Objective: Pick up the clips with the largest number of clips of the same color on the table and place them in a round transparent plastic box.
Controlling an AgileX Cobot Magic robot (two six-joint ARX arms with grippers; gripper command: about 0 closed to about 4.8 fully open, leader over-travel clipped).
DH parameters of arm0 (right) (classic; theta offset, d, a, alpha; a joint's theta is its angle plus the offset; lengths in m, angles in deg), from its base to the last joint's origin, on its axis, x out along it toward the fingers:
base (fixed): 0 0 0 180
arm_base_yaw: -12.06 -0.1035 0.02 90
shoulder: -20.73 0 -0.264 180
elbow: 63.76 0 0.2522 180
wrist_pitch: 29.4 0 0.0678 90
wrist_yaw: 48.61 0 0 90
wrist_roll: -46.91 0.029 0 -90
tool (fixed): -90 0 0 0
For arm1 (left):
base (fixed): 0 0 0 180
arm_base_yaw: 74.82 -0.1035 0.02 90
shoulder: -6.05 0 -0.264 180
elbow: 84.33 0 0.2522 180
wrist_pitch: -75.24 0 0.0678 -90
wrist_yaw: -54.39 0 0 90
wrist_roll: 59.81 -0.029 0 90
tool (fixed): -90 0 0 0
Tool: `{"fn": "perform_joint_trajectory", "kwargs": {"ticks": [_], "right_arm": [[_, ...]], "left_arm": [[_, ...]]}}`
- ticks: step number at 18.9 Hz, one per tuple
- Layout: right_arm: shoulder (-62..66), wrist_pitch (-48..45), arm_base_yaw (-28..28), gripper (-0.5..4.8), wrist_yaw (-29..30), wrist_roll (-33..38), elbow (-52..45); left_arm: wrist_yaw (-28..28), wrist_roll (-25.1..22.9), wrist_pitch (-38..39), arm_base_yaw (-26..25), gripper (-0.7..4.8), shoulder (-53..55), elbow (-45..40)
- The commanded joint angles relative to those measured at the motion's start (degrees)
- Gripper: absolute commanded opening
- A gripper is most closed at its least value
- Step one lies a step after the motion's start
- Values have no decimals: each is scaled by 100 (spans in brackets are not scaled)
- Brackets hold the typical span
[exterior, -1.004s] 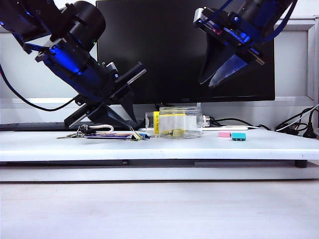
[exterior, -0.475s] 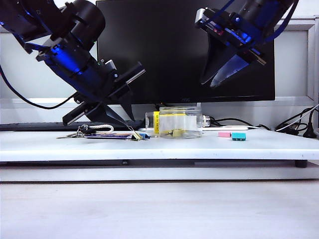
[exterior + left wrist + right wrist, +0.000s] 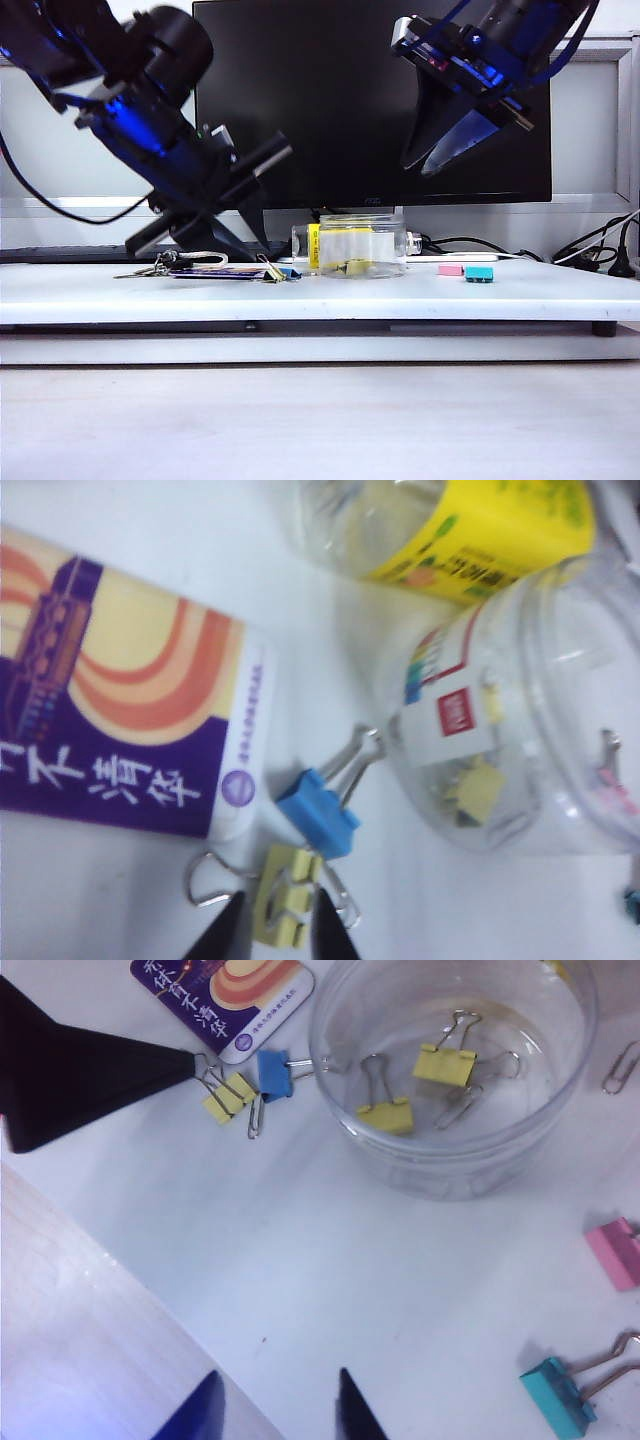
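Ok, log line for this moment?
left pincer: part open around yellow clip on table | box: two yellow clips inside | right pincer: open, raised

Blue clip [image 3: 318, 811] & card [image 3: 120, 690] crowd the yellow clip [image 3: 284, 897] btwn left gripper [image 3: 277, 932] tips.

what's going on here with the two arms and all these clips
The robot is sorting yellow binder clips into the round transparent plastic box. Two yellow clips already lie inside. The left gripper is down at the table with its fingers on either side of the third yellow clip, which lies by a blue clip and a printed card. The right gripper hangs open above the box, holding nothing. A pink clip and a teal clip lie aside.
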State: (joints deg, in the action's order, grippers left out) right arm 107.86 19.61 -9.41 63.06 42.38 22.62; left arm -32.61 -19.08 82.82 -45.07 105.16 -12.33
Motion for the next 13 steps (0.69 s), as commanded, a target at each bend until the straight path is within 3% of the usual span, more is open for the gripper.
{"fn": "perform_joint_trajectory", "kwargs": {"ticks": [1, 5, 10, 13], "right_arm": [[-42, -83, -9, 147, 11, 0, 24], [-42, -85, 11, 147, 11, 0, 24], [-42, -83, 79, 147, 11, 0, 24], [-157, -61, 337, 146, -4, 4, 24]], "left_arm": [[85, -24, -129, 4, 89, 59, 13], [85, -138, -278, 4, -3, 59, 13], [136, -131, -295, 4, -6, 50, 13], [507, -142, -376, 4, -6, 37, 155]]}}
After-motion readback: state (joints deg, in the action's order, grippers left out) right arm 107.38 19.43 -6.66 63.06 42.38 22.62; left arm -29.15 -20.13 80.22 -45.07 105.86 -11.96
